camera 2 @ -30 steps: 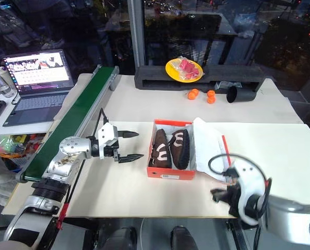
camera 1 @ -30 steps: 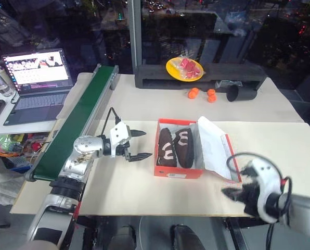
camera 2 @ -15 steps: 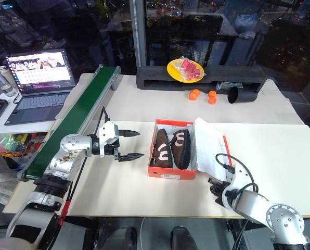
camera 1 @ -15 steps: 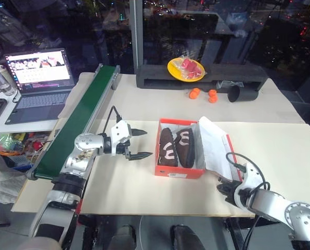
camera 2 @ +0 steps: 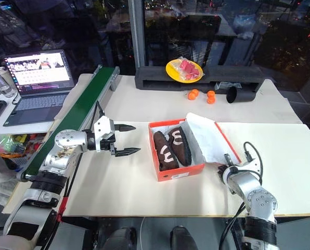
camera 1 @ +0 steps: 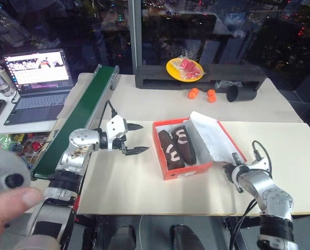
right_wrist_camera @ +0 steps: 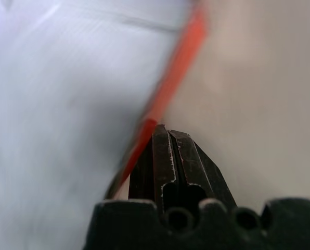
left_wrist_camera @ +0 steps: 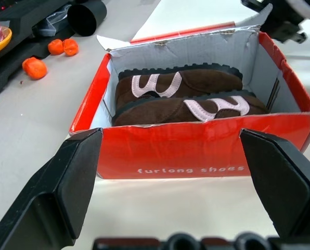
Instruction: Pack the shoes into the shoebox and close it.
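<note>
- Shoes (camera 1: 177, 147) lie side by side inside the shoebox (camera 1: 189, 171), toes pointing opposite ways; whitish curved markings show on both
- Shoebox sits on the cream table (camera 1: 129, 192) near its middle, skewed; the lid (camera 1: 213, 136) hangs open on the robot's right, white inside facing up
- Left gripper (camera 1: 136, 138) hovers just left of the box, clear of it, fingers spread wide and empty
- Right gripper (right_wrist_camera: 163, 136) is clenched, holding nothing; its tip is at the lid's red edge; contact cannot be told
- Beyond: orange balls (camera 1: 202, 94), black cup (camera 1: 240, 93) on its side, yellow plate (camera 1: 184, 69); green conveyor (camera 1: 82, 115) and laptop (camera 1: 36, 78) to the left
</note>
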You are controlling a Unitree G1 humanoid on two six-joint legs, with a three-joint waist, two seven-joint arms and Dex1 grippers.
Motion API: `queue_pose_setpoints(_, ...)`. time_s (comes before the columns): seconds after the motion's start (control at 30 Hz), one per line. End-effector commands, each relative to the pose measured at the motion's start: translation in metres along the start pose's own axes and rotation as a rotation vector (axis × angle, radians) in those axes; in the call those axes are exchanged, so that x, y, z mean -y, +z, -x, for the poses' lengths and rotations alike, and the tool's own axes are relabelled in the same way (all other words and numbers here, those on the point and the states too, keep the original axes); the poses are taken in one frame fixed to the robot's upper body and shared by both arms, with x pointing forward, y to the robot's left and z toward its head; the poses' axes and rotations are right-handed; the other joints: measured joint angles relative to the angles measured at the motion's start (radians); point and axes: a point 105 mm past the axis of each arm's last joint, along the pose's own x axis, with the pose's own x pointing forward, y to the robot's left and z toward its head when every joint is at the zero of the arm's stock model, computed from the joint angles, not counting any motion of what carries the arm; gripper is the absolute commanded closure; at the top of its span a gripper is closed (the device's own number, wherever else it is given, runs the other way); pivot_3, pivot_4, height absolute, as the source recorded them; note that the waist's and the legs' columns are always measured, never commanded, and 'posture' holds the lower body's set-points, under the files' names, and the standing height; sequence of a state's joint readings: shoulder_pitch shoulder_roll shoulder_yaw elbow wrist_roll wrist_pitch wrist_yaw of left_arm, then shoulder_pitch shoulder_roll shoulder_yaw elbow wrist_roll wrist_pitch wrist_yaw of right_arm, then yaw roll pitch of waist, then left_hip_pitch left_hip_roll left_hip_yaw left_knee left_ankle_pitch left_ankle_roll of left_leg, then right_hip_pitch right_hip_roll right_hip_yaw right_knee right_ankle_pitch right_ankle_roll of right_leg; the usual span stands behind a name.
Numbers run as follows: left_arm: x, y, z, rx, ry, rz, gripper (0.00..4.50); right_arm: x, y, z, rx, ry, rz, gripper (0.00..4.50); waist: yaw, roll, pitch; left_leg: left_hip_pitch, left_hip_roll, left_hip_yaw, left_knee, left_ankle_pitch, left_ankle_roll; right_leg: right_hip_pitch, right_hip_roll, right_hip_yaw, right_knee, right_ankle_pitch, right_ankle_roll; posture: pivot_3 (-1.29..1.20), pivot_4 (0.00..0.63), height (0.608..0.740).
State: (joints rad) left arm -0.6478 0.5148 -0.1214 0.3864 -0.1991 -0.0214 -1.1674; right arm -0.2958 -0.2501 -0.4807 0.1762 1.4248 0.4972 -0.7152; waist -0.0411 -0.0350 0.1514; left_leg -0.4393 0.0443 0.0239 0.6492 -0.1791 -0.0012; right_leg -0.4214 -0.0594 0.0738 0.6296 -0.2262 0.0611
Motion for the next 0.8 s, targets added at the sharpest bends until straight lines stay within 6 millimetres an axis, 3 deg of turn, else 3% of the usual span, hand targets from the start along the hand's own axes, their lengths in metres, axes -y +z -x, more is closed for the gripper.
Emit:
queue_pose_setpoints(0.03, -0.003, 0.012, 0.002, 0.024, 0.016, -0.035, 0.00, -0.025, 0.030, 0.004, 0.148, 0.146, -0.109, 4.48, 0.000, 0.000, 0.000, 0.000, 0.000, 0.000, 0.000, 0.000, 0.000, 0.000, 0.000, 0.000, 0.000, 0.000, 0.000, 0.00, 0.150, 0.728)
queue_pose_setpoints(0.2, -0.003, 0.012, 0.004, 0.019, 0.020, -0.033, 0.00, -0.091, 0.036, 0.035, 0.216, 0.536, -0.154, 4.48, -0.005, 0.001, 0.001, 0.000, 0.000, 0.000, -0.001, 0.000, 0.000, -0.001, 0.000, 0.000, 0.000, 0.000, 0.000, 0.00, 0.150, 0.728)
queue_pose_setpoints(0.3, -0.005, 0.011, 0.006, 0.011, 0.028, -0.033, 0.00, -0.143, 0.022, 0.084, 0.153, 0.890, -0.068, 4.48, -0.005, 0.004, 0.002, 0.000, 0.000, 0.000, -0.002, 0.000, 0.000, -0.002, 0.000, 0.000, 0.001, 0.000, 0.000, 0.00, 0.150, 0.728)
queue_pose_setpoints(0.37, -0.005, 0.012, 0.007, 0.007, 0.034, -0.033, 0.00, -0.172, -0.009, 0.131, 0.041, 1.135, 0.178, 4.48, -0.005, 0.005, 0.003, 0.000, 0.001, 0.000, -0.002, 0.000, 0.000, -0.002, 0.000, 0.000, 0.002, 0.000, 0.000, 0.00, 0.150, 0.728)
queue_pose_setpoints(0.4, -0.006, 0.012, 0.007, 0.006, 0.037, -0.033, 0.00, -0.175, -0.032, 0.147, -0.025, 1.191, 0.387, 4.48, -0.004, 0.007, 0.004, 0.000, 0.001, 0.000, -0.002, 0.000, 0.000, -0.002, 0.000, 0.000, 0.002, 0.000, 0.000, 0.00, 0.150, 0.728)
queue_pose_setpoints(0.53, -0.006, 0.012, 0.007, 0.004, 0.044, -0.030, 0.00, -0.157, -0.091, 0.176, -0.255, 1.272, 0.886, 4.48, -0.001, 0.006, 0.003, 0.000, 0.001, -0.001, -0.002, 0.000, 0.000, -0.001, 0.001, -0.003, 0.001, 0.000, -0.001, 0.00, 0.150, 0.728)
queue_pose_setpoints(0.6, -0.006, 0.012, 0.008, 0.002, 0.046, -0.030, 0.00, -0.141, -0.108, 0.171, -0.339, 1.218, 1.110, 4.48, 0.002, 0.006, 0.003, 0.000, 0.001, -0.002, -0.002, 0.000, 0.000, 0.000, 0.001, -0.003, 0.001, -0.001, -0.001, 0.00, 0.150, 0.728)
queue_pose_setpoints(0.67, -0.006, 0.012, 0.008, 0.001, 0.049, -0.029, 0.00, -0.132, -0.112, 0.142, -0.344, 1.063, 1.254, 4.48, 0.004, 0.006, 0.003, 0.000, 0.000, -0.001, -0.002, 0.000, 0.000, 0.000, 0.000, -0.002, 0.001, -0.001, -0.001, 0.00, 0.150, 0.728)
queue_pose_setpoints(0.8, -0.005, 0.011, 0.008, 0.000, 0.052, -0.025, 0.00, -0.136, -0.115, 0.096, -0.295, 0.870, 1.341, 4.48, 0.001, 0.006, 0.003, 0.000, 0.000, 0.000, 0.002, 0.000, 0.000, -0.001, 0.000, -0.001, 0.001, 0.000, -0.001, 0.00, 0.150, 0.728)
